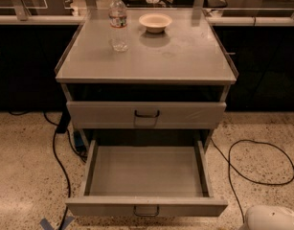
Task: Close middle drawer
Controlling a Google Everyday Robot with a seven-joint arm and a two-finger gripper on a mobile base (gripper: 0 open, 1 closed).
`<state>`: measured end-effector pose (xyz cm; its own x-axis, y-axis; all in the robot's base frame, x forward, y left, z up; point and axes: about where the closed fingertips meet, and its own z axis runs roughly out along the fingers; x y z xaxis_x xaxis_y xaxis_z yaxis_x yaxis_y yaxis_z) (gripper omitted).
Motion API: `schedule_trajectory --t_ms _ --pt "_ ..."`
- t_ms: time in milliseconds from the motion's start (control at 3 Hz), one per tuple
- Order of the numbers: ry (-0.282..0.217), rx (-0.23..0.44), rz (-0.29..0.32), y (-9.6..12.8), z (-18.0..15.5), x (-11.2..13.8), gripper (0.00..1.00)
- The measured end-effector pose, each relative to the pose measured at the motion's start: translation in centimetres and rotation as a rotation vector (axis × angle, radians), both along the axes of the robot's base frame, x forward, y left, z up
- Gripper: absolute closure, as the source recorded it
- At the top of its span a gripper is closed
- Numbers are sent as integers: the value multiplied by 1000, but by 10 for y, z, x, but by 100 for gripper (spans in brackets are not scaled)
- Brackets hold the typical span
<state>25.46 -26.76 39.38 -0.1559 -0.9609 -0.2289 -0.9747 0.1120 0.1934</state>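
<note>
1. Down in the bottom-right corner of the view you've got the gripper [271,218]. Only a white rounded lump of it pokes in, low near the floor. Honestly can't tell whether it's wide or narrow from this.
2. Your middle drawer [146,174] is pulled way out toward the camera. Its low front panel runs along the bottom of the view, to the left of the gripper. The drawer's right front corner is near the gripper but not touching it, with a strip of floor showing between them. The drawer's small dark loop handle [146,211] sits at the centre of the front, further left again.
3. Right above it is the upper drawer [185,115], which has a taller front and its own dark handle. It's tucked back under the cart top [185,56].
4. On the cart top there's a clear water bottle [118,22] standing upright at the back left, with a white cap and a label. A shallow pale bowl [155,22] sits beside it to the right, and the two aren't touching.
5. A black cable [55,152] snakes down the floor on the cart's left side. Another cable loop [261,163] lies off to the right of the open drawer, and its near edge passes just above the gripper. Some blue tape [48,223] sits at the bottom left.
6. Materials: the cart and drawers are matte grey sheet metal, all boxy, and the open drawer is a wide shallow tray with a flat bottom. The floor [22,186] is speckled terrazzo, and there are dark cabinets behind.
</note>
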Motion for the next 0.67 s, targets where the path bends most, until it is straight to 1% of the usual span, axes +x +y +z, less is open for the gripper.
schedule_trajectory --t_ms 333,667 --pt "0 0 0 0 0 0 0" --pt "-5 2 37 15 -2 5 0"
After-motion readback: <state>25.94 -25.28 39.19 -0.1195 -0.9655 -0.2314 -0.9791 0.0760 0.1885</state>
